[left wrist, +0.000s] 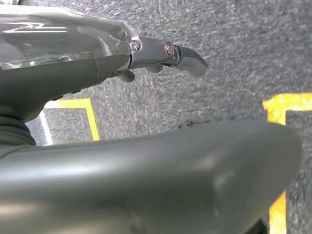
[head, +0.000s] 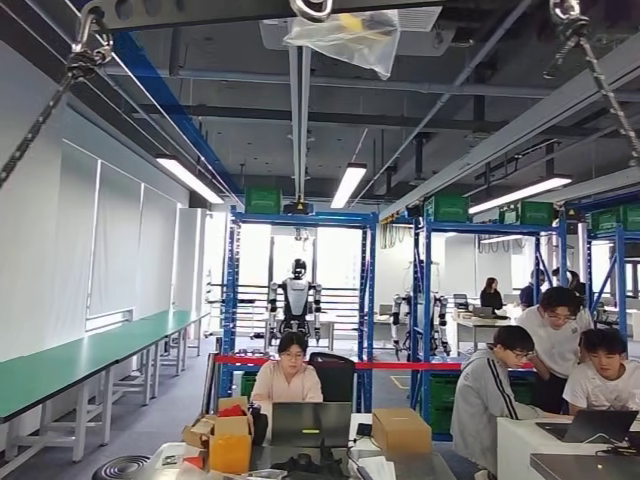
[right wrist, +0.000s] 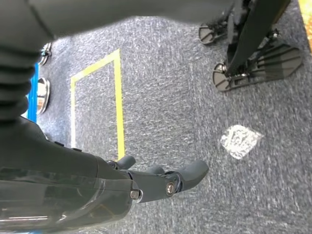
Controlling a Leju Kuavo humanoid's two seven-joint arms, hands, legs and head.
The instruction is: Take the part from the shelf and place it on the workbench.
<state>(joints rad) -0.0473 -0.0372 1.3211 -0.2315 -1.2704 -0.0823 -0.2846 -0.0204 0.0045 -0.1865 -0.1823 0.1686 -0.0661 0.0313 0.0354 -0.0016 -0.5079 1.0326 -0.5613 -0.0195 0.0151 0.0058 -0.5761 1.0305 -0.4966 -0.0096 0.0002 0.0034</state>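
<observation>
Both arms hang down over grey carpet. In the left wrist view my left hand (left wrist: 162, 53) has its dark fingers stretched out with nothing in them. My right hand (right wrist: 162, 180) looks the same in the right wrist view, fingers straight and holding nothing. Ahead in the head view stands a blue-framed shelf (head: 368, 300) with green crates on top, some distance off. A long green-topped workbench (head: 75, 355) runs along the left wall. I cannot make out the part from here.
A person sits at a laptop (head: 311, 422) straight ahead, with cardboard boxes (head: 401, 430) on the desk. Three more people (head: 555, 365) huddle at the right. Red tape (head: 392, 365) spans the shelves. Another humanoid (head: 296, 300) stands behind. Yellow floor lines (right wrist: 118, 102) lie near my feet.
</observation>
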